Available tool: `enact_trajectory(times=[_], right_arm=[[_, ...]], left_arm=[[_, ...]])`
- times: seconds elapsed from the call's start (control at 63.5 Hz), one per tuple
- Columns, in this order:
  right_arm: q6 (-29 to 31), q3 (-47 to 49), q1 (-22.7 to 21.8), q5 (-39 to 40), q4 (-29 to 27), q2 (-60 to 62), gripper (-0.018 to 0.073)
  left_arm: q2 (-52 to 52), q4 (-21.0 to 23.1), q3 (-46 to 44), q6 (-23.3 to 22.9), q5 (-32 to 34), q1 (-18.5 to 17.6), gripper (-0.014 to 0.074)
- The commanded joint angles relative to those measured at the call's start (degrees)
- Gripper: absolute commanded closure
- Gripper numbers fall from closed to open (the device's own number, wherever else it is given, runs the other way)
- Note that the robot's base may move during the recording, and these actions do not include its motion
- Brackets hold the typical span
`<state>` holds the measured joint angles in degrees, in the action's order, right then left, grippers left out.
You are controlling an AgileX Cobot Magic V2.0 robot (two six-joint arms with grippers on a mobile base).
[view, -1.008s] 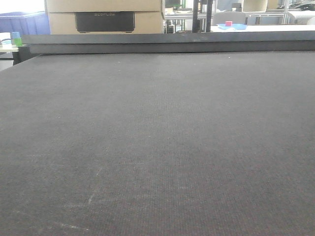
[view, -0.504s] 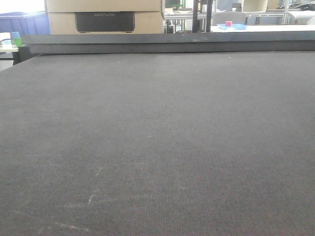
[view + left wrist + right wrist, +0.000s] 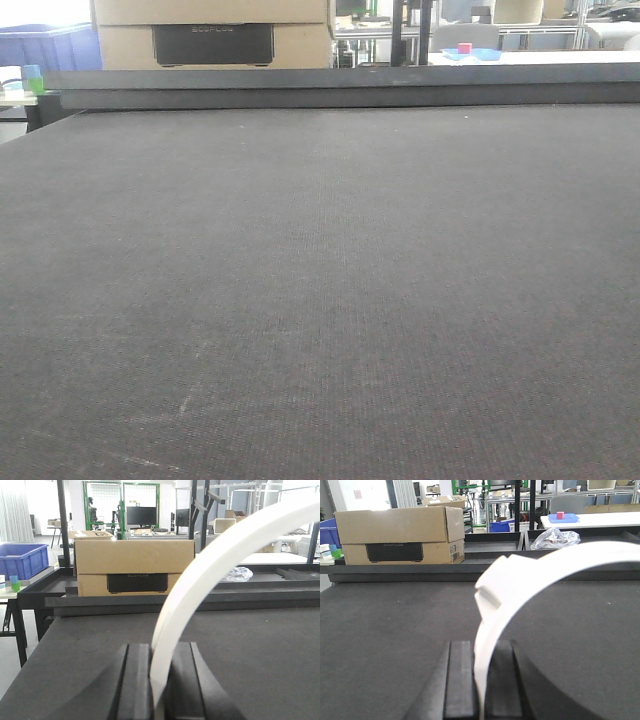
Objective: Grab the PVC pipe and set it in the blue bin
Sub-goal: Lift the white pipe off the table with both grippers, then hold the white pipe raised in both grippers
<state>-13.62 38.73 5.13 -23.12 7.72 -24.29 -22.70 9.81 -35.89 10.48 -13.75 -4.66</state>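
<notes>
In the left wrist view, a white curved PVC pipe rises from between my left gripper's black fingers and arcs up to the right; the gripper is shut on it. The right wrist view shows a white arc of PVC pipe, with a squared step near its bend, clamped in my right gripper. I cannot tell whether both hold the same piece. A blue bin stands beyond the table's far left corner, also seen as the blue bin in the front view. Neither gripper nor pipe shows in the front view.
The dark felt table spreads ahead, ending in a raised black rail. A cardboard box sits behind that rail. A crumpled clear bag lies at the back right. A small blue tray with a pink block rests on a white table.
</notes>
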Motion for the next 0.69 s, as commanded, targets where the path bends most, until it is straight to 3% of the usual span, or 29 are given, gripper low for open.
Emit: enact_trajectory(times=[0.0, 0.52, 0.677], right_arm=[[0.17, -0.11, 0.0, 1.8, 0.8, 0.28, 0.0718], [0.25, -0.11, 0.19, 6.01, 0.75, 0.28, 0.0718], [6.93, -0.11, 0.19, 4.9, 0.75, 0.28, 0.0718]], left_arm=[[0.16, -0.1, -0.22, 0.11, 2.11, -0.27, 0.0707], [0.16, 0.14, -0.22, 0.11, 1.57, -0.27, 0.0707], [0.16, 0.14, -0.22, 0.11, 1.57, -0.27, 0.0707]])
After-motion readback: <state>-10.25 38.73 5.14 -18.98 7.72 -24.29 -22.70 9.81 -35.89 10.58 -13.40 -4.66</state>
